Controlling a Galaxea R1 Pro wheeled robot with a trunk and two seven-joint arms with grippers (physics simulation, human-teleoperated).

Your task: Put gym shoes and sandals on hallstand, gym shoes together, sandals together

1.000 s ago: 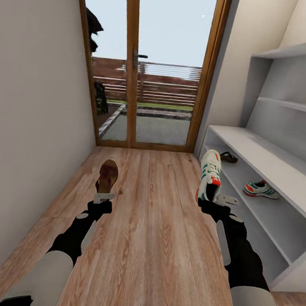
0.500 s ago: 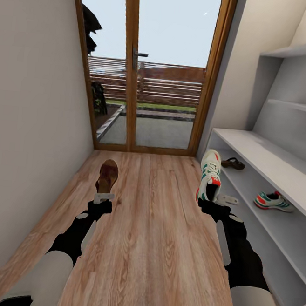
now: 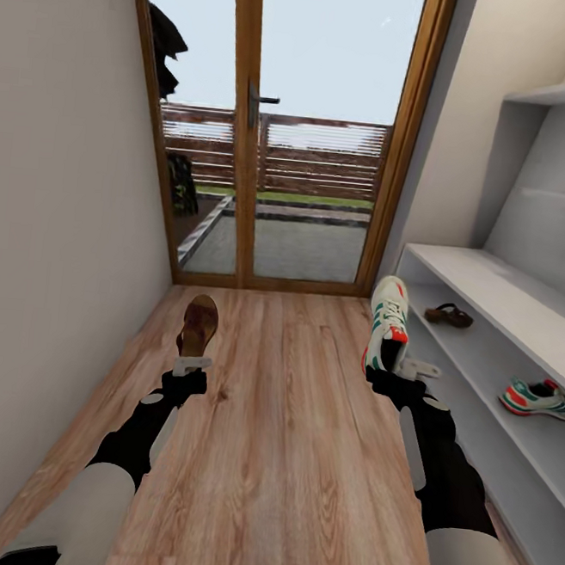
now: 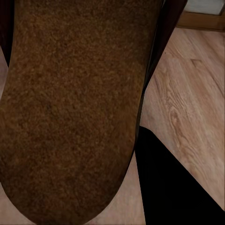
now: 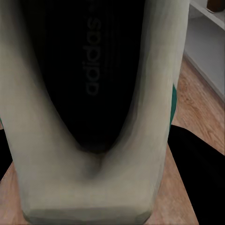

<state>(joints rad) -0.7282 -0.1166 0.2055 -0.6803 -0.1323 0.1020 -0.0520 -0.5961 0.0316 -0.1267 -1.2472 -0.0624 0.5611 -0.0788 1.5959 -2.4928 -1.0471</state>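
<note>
Holding: left end effector (image 3: pixel 192 365) was clamped on the heel end of a flat dark brown sandal with a tan footbed (image 3: pixel 199 325), which stuck out ahead of it, raised above the floor.
Left wrist view: the sandal's rough brown sole (image 4: pixel 75 108) ran out from between the fingers, with plank flooring (image 4: pixel 187 108) beside it.
Right end effector (image 3: pixel 399 370): clamped on the heel of a white lace-up gym shoe with green stripes and red-orange accents (image 3: pixel 387 323), toe pointing away from it, clear of the floor.
Right wrist view: the shoe's dark inside and pale collar (image 5: pixel 89 187) sat right before the fingers.
Light-grey hallstand with open shelves (image 3: pixel 498 290): off to the outer side of the right end effector.
Second gym shoe (image 3: pixel 541 399): lay on a hallstand shelf, beyond the right end effector on its outer side.
Second dark brown sandal (image 3: pixel 449 315): lay on the same shelf, further ahead, apart from that shoe.
Light brown wood-plank corridor floor (image 3: pixel 283 455): spread beneath both arms.
Wood-framed glass door (image 3: pixel 272 126): straight ahead of both end effectors.
</note>
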